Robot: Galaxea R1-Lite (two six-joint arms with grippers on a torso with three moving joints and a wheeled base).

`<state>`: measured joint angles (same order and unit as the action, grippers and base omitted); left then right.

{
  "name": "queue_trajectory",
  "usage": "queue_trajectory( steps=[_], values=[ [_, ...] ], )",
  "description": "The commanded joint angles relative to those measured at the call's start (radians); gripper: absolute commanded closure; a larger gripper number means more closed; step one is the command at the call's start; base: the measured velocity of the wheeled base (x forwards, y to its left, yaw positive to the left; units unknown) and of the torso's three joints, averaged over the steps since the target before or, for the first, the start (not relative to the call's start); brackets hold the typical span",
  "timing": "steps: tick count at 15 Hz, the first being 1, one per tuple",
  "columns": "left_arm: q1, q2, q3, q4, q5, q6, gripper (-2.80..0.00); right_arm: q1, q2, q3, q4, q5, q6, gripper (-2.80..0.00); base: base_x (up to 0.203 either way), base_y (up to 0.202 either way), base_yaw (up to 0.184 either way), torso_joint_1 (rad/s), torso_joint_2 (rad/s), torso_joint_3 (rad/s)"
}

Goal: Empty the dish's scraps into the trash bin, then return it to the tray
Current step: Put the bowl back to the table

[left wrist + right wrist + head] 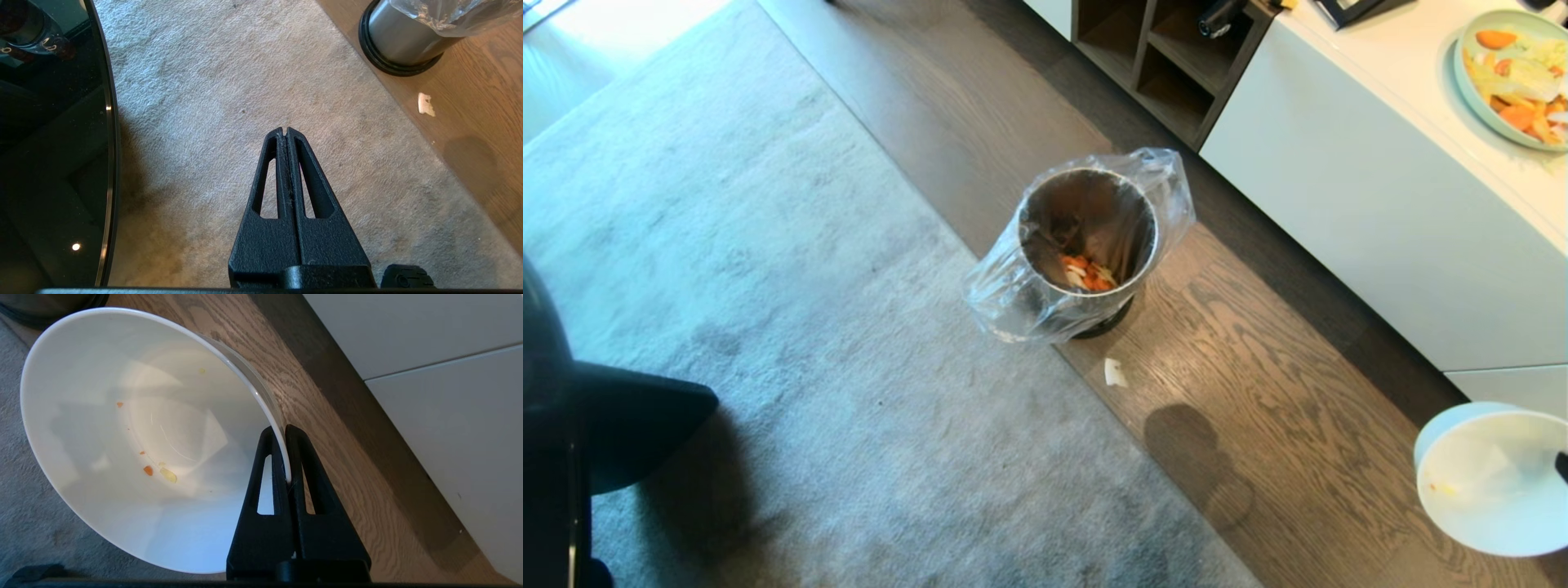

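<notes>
Right gripper, jaws pinched on the rim of the dish: dish emptied, return pending.

We hold the dish tilted, off to the side of the trash bin; only a few orange and yellow specks cling inside it. Away from our gripper, the scraps lie in the bin's liner; one pale piece sits on the wood floor beside it. We judge dumping done; the tray, on the counter, remains. Left gripper parked, jaws together, over the rug.

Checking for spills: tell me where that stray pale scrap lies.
In the head view, the pale scrap lies on the wood floor, just in front of the trash bin, beside the rug's edge.
</notes>
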<state>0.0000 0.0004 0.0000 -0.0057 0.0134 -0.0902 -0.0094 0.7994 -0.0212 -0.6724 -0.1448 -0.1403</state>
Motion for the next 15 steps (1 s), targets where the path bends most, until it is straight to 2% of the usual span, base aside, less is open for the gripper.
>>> queue_trajectory(
  steps=[1, 3, 5, 8, 12, 15],
  values=[
    [0.000, 0.000, 0.000, 0.000, 0.000, 0.000, 0.00, -0.026, -0.237, 0.018, 0.178, 0.020, 0.013, 0.00, 0.000, 0.000, 0.000, 0.000, 0.00, 0.000],
    [0.000, 0.000, 0.000, 0.000, 0.000, 0.000, 0.00, -0.039, -0.406, 0.020, 0.365, 0.034, 0.025, 0.00, 0.000, 0.000, 0.000, 0.000, 0.00, 0.000],
    [0.000, 0.000, 0.000, 0.000, 0.000, 0.000, 0.00, -0.040, -0.529, 0.020, 0.527, 0.094, 0.059, 0.00, 0.000, 0.000, 0.000, 0.000, 0.00, 0.000],
    [0.000, 0.000, 0.000, 0.000, 0.000, 0.000, 0.00, 0.013, -0.637, 0.021, 0.649, 0.141, 0.078, 0.00, 0.000, 0.000, 0.000, 0.000, 0.00, 0.000],
    [0.000, 0.000, 0.000, 0.000, 0.000, -0.002, 0.00, 0.017, -0.789, 0.016, 0.686, 0.175, 0.076, 0.00, 0.000, 0.000, 0.000, 0.000, 0.00, 0.000],
    [0.000, 0.000, 0.000, 0.000, 0.000, -0.001, 0.00, 0.016, -0.798, 0.017, 0.683, 0.183, 0.079, 0.00, 0.000, 0.000, 0.000, 0.000, 0.00, 0.000]
  ],
)
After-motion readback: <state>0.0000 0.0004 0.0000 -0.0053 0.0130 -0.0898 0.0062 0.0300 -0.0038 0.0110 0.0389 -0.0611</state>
